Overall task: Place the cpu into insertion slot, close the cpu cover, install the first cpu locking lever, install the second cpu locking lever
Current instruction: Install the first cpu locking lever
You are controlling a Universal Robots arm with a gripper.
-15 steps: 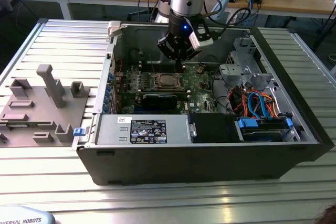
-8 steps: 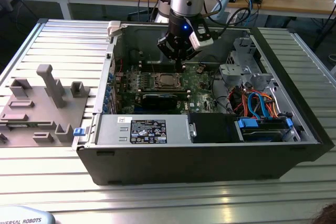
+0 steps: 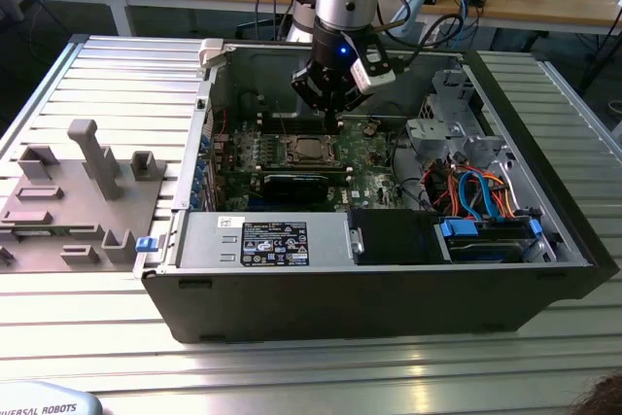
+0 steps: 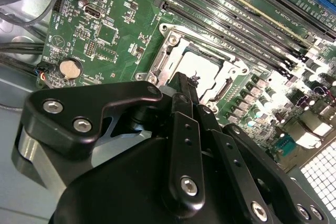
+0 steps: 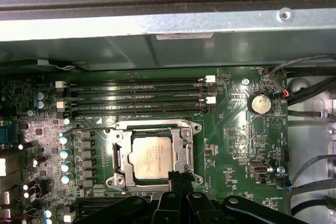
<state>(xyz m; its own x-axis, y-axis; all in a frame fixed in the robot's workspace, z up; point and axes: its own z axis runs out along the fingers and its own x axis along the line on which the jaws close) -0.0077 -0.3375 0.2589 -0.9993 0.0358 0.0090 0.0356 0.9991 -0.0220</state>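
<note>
First wrist view: end effector (image 5: pixel 177 178) closed beside cpu cover (image 5: pixel 153 129)

Only "UNIVERSAL ROBOTS" can be made out well enough to quote. Print seen: black/white sticker (image 3: pixel 274 243) plus small white sticker (image 3: pixel 229 223) on metal box (image 3: pixel 199 245) at the case front, exterior view. White label (image 5: pixel 184 36) on case wall (image 5: pixel 94 51), first wrist view. Faint marks on cpu (image 5: pixel 151 156) top. Tiny white silkscreen on board (image 5: pixel 236 150). Lettering on grey part (image 3: pixel 44 405), near the front edge at the exterior view's left.
</note>
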